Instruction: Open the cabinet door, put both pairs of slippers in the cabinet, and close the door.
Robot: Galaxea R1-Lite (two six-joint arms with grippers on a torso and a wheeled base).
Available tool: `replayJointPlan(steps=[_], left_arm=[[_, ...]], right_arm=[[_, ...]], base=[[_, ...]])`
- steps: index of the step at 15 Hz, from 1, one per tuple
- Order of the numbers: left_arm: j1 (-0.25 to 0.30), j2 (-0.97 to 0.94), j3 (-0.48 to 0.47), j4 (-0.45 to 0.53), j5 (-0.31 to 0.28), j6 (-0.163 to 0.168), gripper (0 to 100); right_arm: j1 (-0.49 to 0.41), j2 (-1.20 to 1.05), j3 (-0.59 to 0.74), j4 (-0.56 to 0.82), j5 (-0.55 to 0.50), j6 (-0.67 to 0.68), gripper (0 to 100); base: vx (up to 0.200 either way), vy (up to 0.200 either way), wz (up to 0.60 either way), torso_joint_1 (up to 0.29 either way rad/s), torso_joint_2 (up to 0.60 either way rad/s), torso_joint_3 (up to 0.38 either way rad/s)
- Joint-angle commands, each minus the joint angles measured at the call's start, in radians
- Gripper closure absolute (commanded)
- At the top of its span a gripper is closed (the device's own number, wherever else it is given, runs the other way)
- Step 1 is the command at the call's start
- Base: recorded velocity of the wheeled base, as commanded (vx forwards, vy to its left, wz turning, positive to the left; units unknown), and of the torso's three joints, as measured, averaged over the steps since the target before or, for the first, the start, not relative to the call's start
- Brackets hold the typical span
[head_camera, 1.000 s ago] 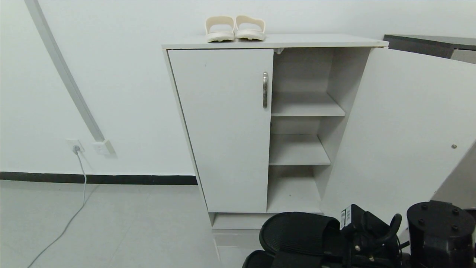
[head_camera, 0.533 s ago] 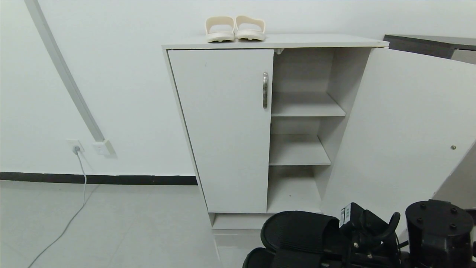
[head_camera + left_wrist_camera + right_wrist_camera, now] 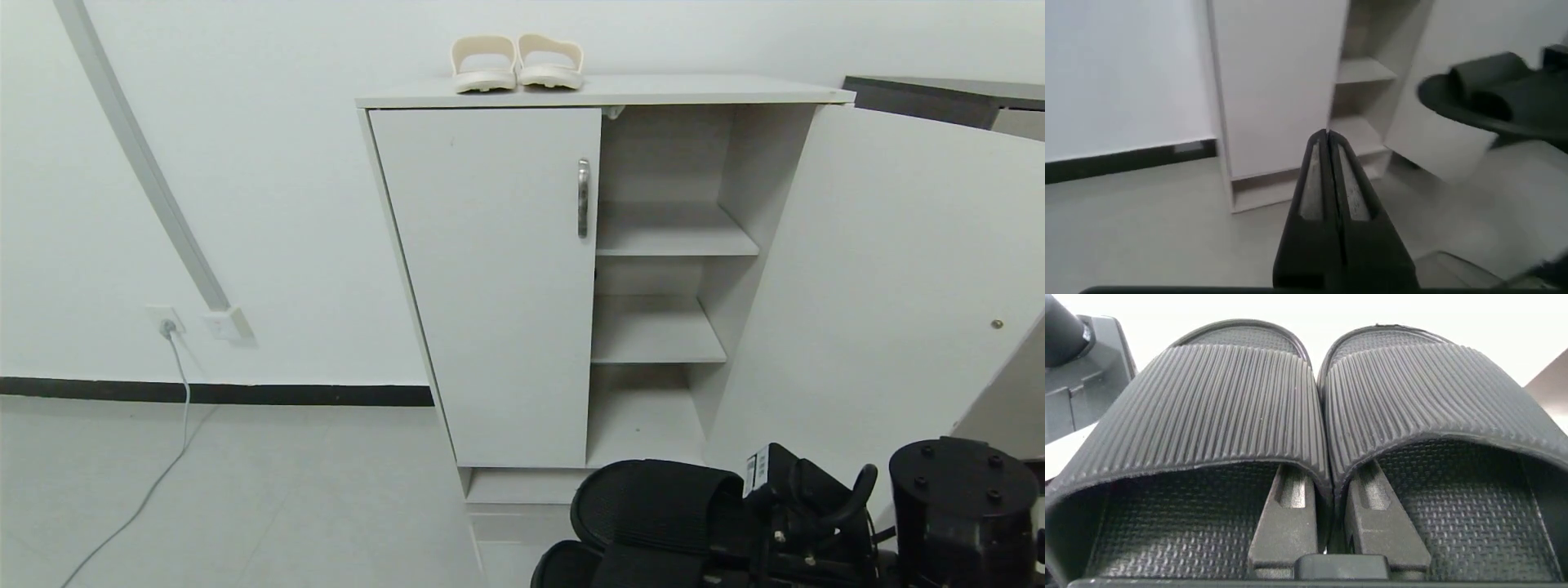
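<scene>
**Right gripper clamps the black pair low before the open cabinet half**

The right gripper [image 3: 1327, 486] holds the black slippers [image 3: 1233, 400] side by side: 1 finger [image 3: 1282, 523] sits inside each slipper, and the 2 fingers pinch the slippers' touching inner walls between them. In the head view this pair lies at the lower right of the frame, just below the cabinet's base edge. The left gripper [image 3: 1327, 175] has its fingers pressed flat together with nothing between them, above the floor [image 3: 1143, 220] in front of the cabinet.

The cabinet [image 3: 694, 88] stands at frame centre against the wall [image 3: 245, 163]. Its left door [image 3: 490, 286] is shut, with the handle [image 3: 582, 198] on its right edge. The right door [image 3: 882, 286] is swung out toward the right edge of the frame, and its lower corner ends close above the held slippers. Between the 2 doors the opening shows 2 shelves, upper [image 3: 669, 233] and lower [image 3: 653, 335], above the bottom board [image 3: 645, 425]. The cream slippers [image 3: 517, 64] rest on the cabinet top, near its front edge, above the shut door. A cable [image 3: 155, 474] trails over the floor at lower left.
</scene>
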Motion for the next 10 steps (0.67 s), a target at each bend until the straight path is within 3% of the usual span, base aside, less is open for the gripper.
replayJointPlan(steps=[1, 2, 3, 6, 8, 10], left_arm=[[0.012, -0.064, 0.002, -0.003, 0.276, 0.017, 100], [0.012, -0.064, 0.002, 0.0, 0.466, 0.044, 100], [0.012, -0.064, 0.002, 0.032, 0.54, 0.078, 100], [0.011, -0.064, 0.002, 0.055, 0.336, 0.086, 100], [0.012, -0.064, 0.002, 0.055, 0.34, 0.087, 100], [0.011, -0.064, 0.002, 0.055, 0.342, 0.086, 100]], right_arm=[[-0.001, -0.002, -0.003, -0.001, 0.0, -0.001, 100], [-0.001, -0.001, -0.009, -0.001, -0.005, -0.001, 100], [0.0, 0.002, -0.026, 0.001, -0.04, 0.002, 100], [0.022, 0.065, -0.124, -0.001, -0.303, 0.079, 100], [0.054, 0.131, -0.218, -0.001, -0.513, 0.179, 100], [0.057, 0.205, -0.319, -0.001, -0.672, 0.196, 100]], base=[[0.0, 0.0, 0.0, 0.0, 0.0, 0.0], [0.0, 0.0, 0.0, 0.0, 0.0, 0.0], [0.0, 0.0, 0.0, 0.0, 0.0, 0.0], [0.0, 0.0, 0.0, 0.0, 0.0, 0.0], [0.0, 0.0, 0.0, 0.0, 0.0, 0.0], [0.0, 0.0, 0.0, 0.0, 0.0, 0.0]])
